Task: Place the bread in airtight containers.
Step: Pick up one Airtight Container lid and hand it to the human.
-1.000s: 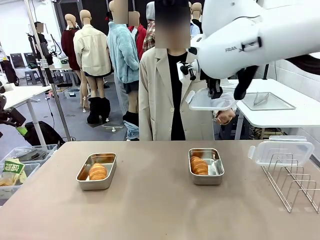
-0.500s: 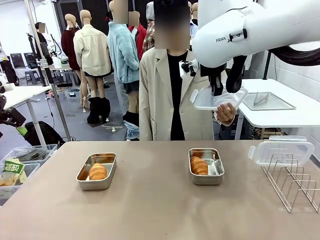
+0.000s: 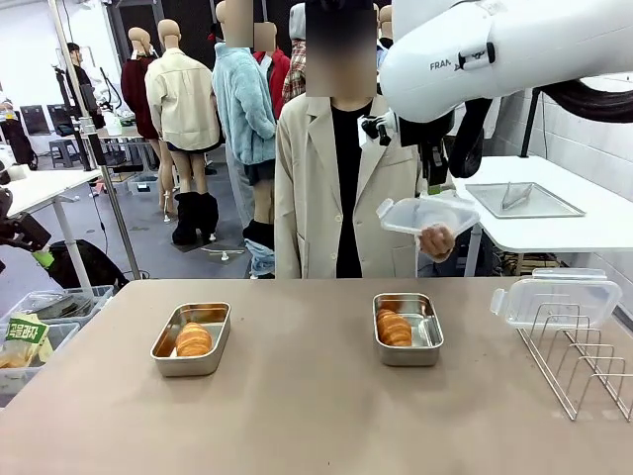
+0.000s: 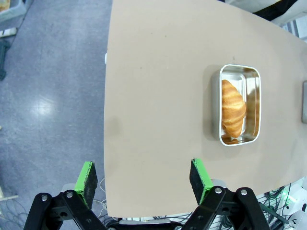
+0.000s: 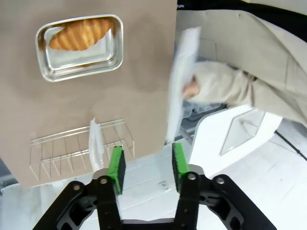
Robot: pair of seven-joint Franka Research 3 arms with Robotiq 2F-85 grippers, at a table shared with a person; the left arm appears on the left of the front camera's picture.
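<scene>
Two steel airtight containers sit on the tan table, the left one (image 3: 191, 338) and the right one (image 3: 406, 329), each with one golden bread roll (image 3: 193, 339) (image 3: 394, 328) inside. Beyond the far edge, a person's hand (image 3: 436, 240) holds a clear lid (image 3: 427, 213) under my right arm. My right gripper (image 5: 147, 163) has its jaws apart; the blurred lid (image 5: 182, 81) stands edge-on just above one pad, gripped by the hand (image 5: 192, 88). My left gripper (image 4: 143, 176) hangs open high over the table's edge, with a container (image 4: 239, 105) and its bread (image 4: 232, 108) far below.
A wire rack (image 3: 584, 361) stands at the table's right end with a second clear lid (image 3: 556, 297) leaning in it. A white side table with a flat metal tray (image 3: 522, 201) is behind on the right. Bins (image 3: 40, 327) sit on the floor left.
My right gripper's jaws have opened off the clear lid. The person's hand now holds the lid, which has come down slightly. The left arm has not moved.
</scene>
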